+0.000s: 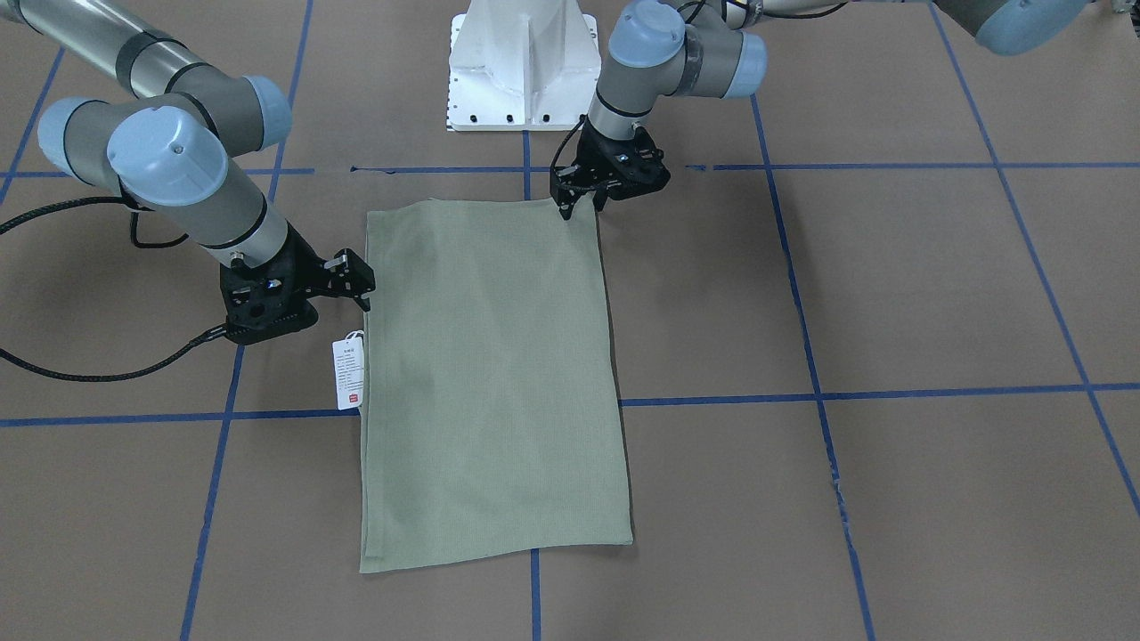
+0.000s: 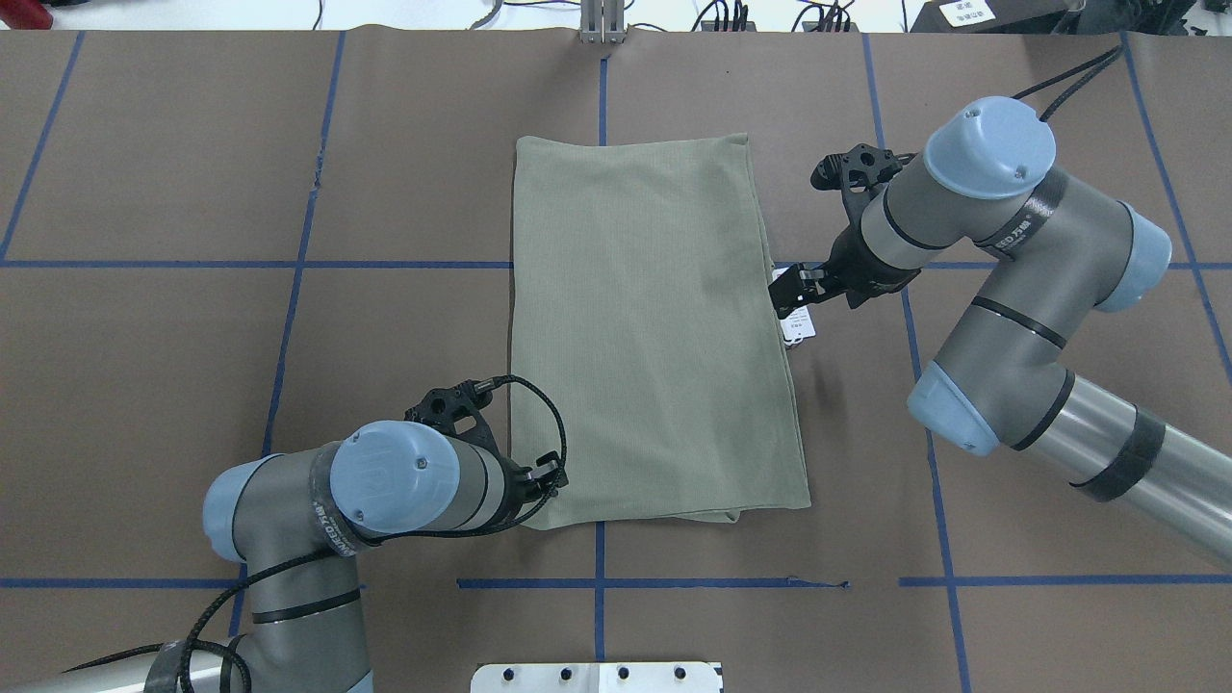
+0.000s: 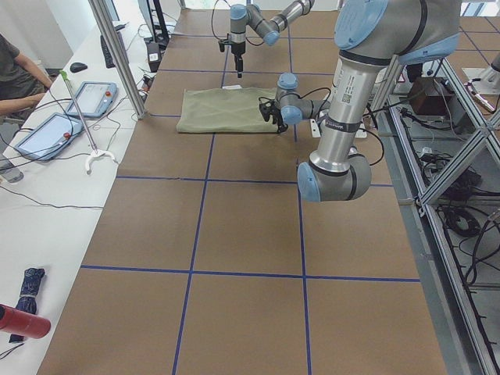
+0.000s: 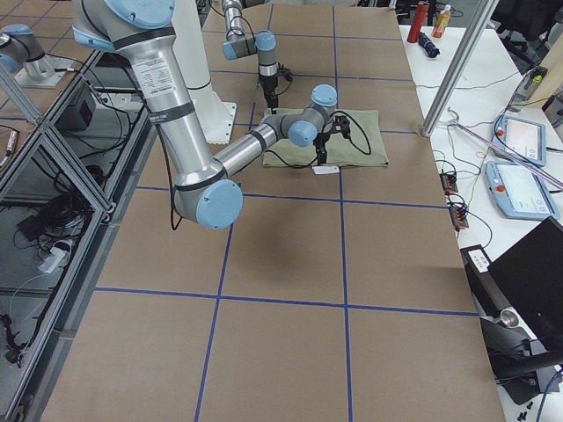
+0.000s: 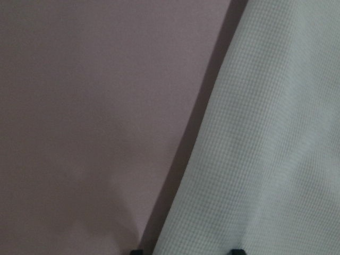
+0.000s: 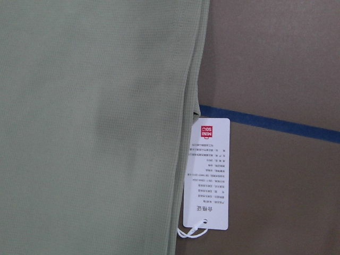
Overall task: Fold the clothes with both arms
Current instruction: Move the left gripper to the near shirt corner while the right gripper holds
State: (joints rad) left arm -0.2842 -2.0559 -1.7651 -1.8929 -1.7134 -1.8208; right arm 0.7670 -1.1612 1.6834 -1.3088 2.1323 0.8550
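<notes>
So: shirt folded into a long rectangle, a gripper at each of two edges

The shirt point(image 2: 654, 327) lies flat mid-table point(image 2: 192, 385), folded into a plain rectangle. Its long axis runs from the robot's side to the far side and is slightly skewed, with the near end sitting a bit toward the robot's right. Can't tell which end is the neck. The hang tag point(image 6: 207, 172) lies flat on the table just beside the shirt's right long edge, roughly mid-length, next to a blue tape line point(image 6: 297, 127).

The left gripper point(image 1: 581, 210) is down at the near-left corner. Its jaws are spread, and the wrist view shows the shirt's edge running between the two fingertips point(image 5: 237, 251). The right gripper point(image 1: 361, 285) is low at the right long edge, just above the tag. Can't tell its jaw state.
</notes>
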